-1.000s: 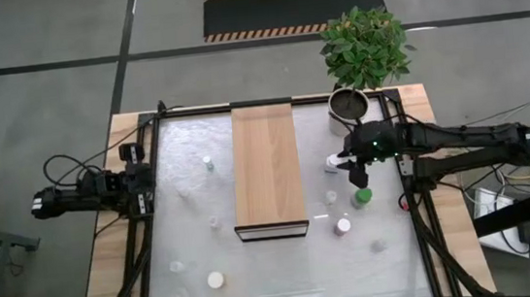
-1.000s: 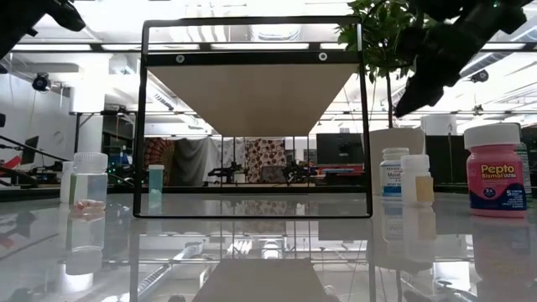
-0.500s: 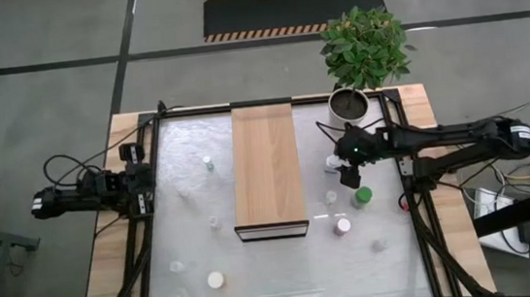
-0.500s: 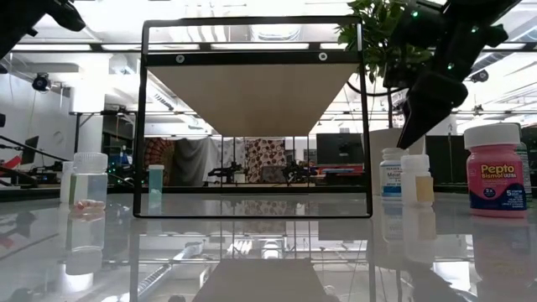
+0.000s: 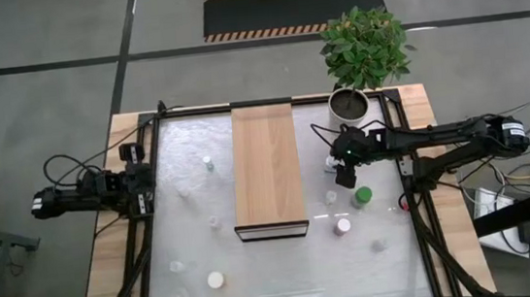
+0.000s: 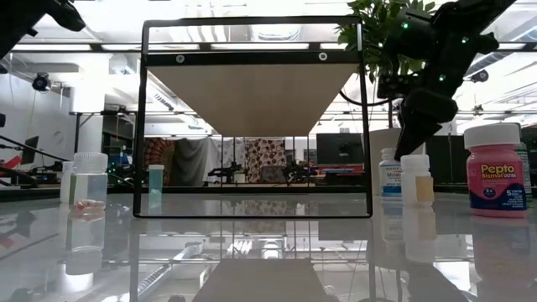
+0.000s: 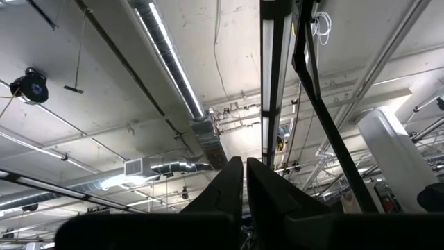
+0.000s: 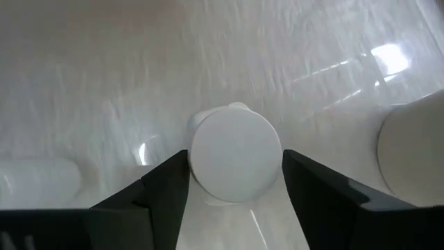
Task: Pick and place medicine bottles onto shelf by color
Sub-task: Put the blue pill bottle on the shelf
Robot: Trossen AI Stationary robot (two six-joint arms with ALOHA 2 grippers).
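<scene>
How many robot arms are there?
2. The left arm waits at the table's left edge; the right arm reaches over a white-capped bottle right of the shelf.

The shelf [image 5: 267, 168] is a long light-wood plank with a dark front edge, lying down the middle of the table. Small bottles stand upright on both sides of it: to its right a white-capped bottle [image 8: 236, 154], a green-topped bottle [image 5: 362, 197] and a pink bottle [image 6: 496, 170] with a white cap; to its left a clear bottle [image 6: 88, 180] and a small bottle [image 5: 208, 162], well apart
</scene>
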